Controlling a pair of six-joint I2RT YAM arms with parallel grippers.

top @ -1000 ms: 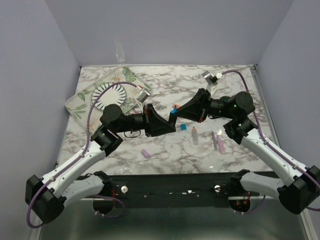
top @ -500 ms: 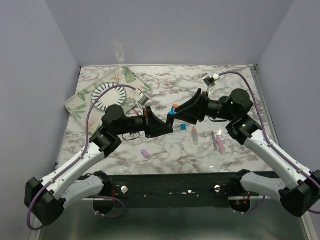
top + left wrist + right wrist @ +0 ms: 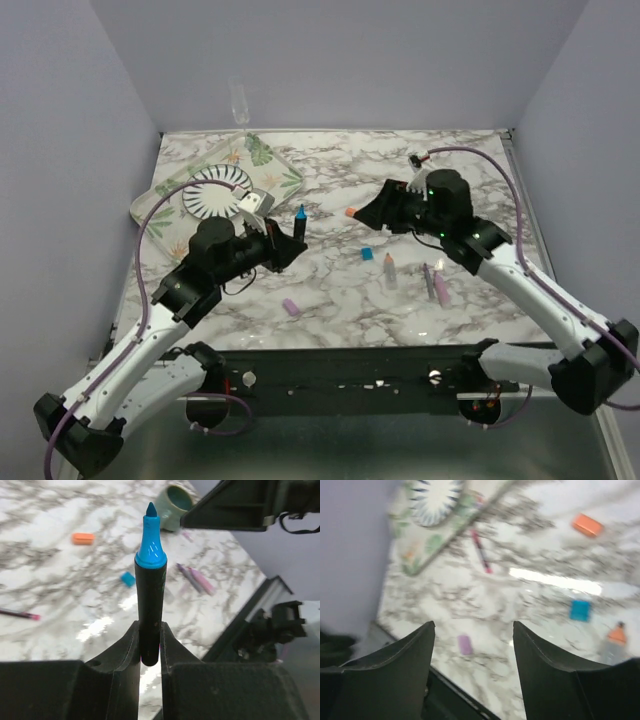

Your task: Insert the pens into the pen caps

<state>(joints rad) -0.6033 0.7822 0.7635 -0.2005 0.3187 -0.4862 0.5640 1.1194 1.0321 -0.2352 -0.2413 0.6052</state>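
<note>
My left gripper [image 3: 149,642] is shut on the lower end of a black pen with a blue tip [image 3: 150,555], which it holds upright above the table; the pen [image 3: 299,213] and the left gripper [image 3: 288,240] also show from above. The right gripper [image 3: 472,630] stands open and empty over the table, right of the pen [image 3: 372,217]. An orange cap [image 3: 350,212], a blue cap [image 3: 367,255] and a light purple cap [image 3: 291,306] lie loose on the marble. A grey marker with an orange tip [image 3: 389,272] and a pink-purple marker [image 3: 440,286] lie to the right. A thin red pen [image 3: 481,550] lies beside the tray.
A leaf-patterned tray [image 3: 165,205] carrying a striped plate [image 3: 215,193] fills the back left corner. A teal-green mug [image 3: 172,500] lies near the right arm. Purple walls close in the table on three sides, and the arms' base bar [image 3: 340,375] runs along the near edge.
The right gripper has opened and drawn back to the right. My left gripper has pulled away to the left, keeping the blue-tipped pen. The two grippers no longer meet at the centre.
</note>
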